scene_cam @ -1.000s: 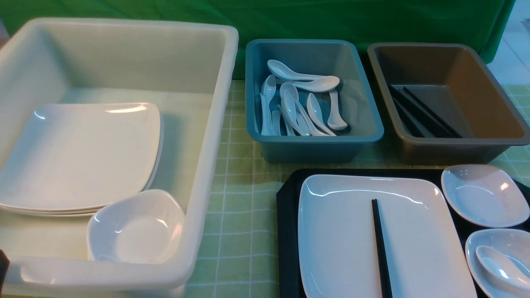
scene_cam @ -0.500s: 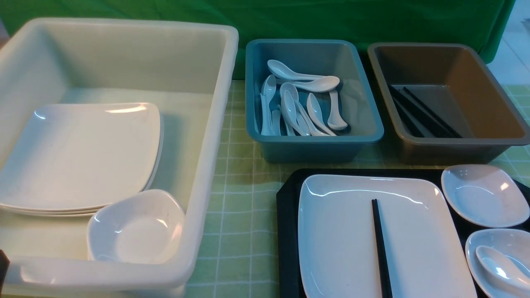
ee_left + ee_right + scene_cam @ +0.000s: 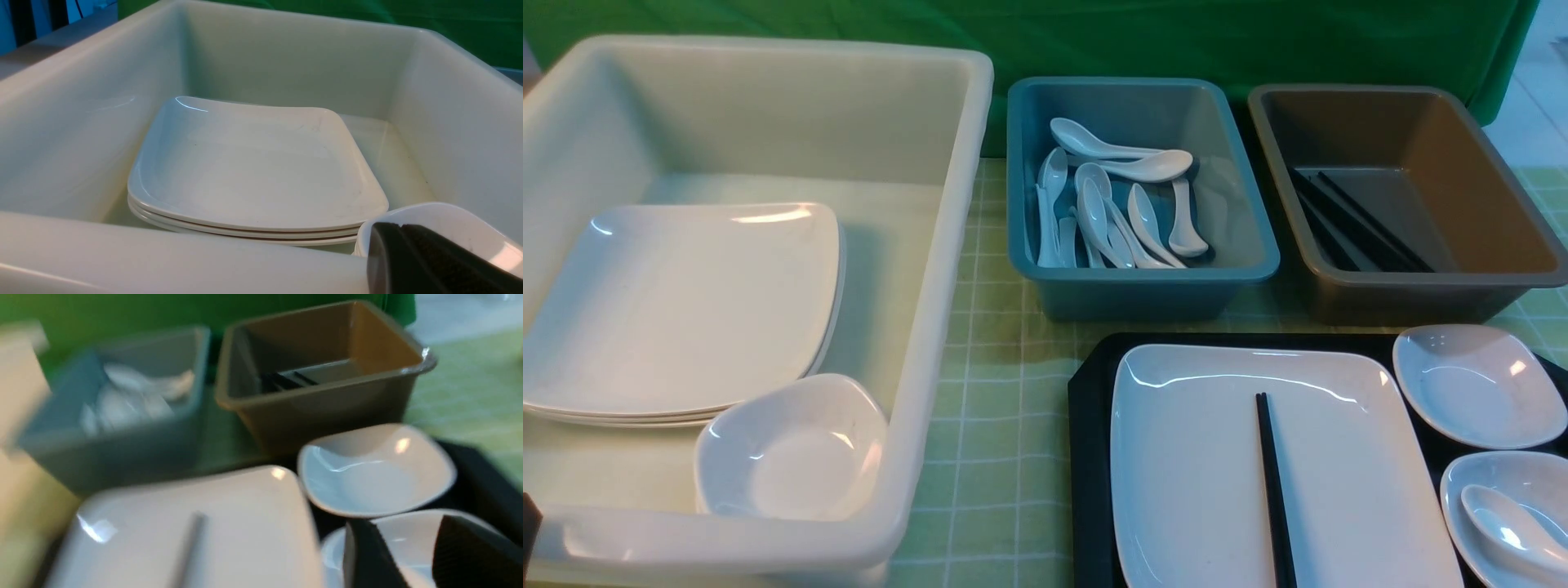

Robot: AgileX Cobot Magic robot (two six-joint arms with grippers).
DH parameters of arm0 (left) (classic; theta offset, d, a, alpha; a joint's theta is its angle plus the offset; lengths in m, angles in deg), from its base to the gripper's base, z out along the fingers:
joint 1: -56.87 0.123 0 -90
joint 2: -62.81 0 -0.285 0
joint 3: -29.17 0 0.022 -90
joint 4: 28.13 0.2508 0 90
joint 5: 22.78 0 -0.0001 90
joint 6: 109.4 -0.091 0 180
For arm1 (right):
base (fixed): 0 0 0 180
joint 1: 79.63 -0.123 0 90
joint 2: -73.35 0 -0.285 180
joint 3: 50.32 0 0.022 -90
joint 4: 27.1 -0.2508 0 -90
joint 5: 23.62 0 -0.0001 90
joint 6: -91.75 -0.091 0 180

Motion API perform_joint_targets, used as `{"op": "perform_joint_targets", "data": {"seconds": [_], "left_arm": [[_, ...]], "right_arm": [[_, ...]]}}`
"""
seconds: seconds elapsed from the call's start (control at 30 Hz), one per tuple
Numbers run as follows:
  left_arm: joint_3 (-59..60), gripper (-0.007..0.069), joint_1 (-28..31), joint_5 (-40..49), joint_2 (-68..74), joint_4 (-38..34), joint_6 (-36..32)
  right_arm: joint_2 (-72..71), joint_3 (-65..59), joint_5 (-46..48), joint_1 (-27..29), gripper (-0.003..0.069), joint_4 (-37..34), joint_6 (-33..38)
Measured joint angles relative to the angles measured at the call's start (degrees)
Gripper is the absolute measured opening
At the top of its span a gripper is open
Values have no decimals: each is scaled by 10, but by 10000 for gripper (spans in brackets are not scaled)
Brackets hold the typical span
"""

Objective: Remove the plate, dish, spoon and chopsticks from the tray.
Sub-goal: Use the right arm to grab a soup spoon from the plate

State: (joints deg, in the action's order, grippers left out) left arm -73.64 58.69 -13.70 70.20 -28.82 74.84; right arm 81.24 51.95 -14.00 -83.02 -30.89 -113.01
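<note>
The black tray [image 3: 1086, 457] lies at the front right. On it rests the large white plate [image 3: 1192, 474] with black chopsticks [image 3: 1272, 482] lying across its middle. Beside the plate sit two small deep dishes: the far dish [image 3: 1474, 388] is empty, and the near dish [image 3: 1531, 474] holds the white spoon [image 3: 1507, 527]. My right gripper [image 3: 402, 535] hovers open over the near dish, in a blurred view, with nothing between its fingers. My left gripper [image 3: 388, 228] is shut and empty, just outside the cream tub's near rim. Only the tip of my left gripper shows in the front view.
A big cream tub [image 3: 947, 245] at the left holds stacked white plates [image 3: 686, 302] and a small dish [image 3: 792, 449]. At the back, a blue bin [image 3: 1143, 290] holds several spoons and a brown bin [image 3: 1421, 298] holds black chopsticks. A green checked cloth [image 3: 996, 425] covers the table.
</note>
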Motion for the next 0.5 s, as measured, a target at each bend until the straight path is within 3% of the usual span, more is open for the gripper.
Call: {"op": "perform_joint_targets", "data": {"seconds": [0.17,0.3,0.4,0.5], "left_arm": [[0,0,0,0,0,0,0],[0,0,0,0,0,0,0],[0,0,0,0,0,0,-1],[0,0,0,0,0,0,-1]], "right_arm": [[0,0,-41,0,239,-27,-127],[0,0,-70,0,202,-29,-145],[7,40,-44,0,68,-28,-97],[75,168,64,0,25,21,-8]]}}
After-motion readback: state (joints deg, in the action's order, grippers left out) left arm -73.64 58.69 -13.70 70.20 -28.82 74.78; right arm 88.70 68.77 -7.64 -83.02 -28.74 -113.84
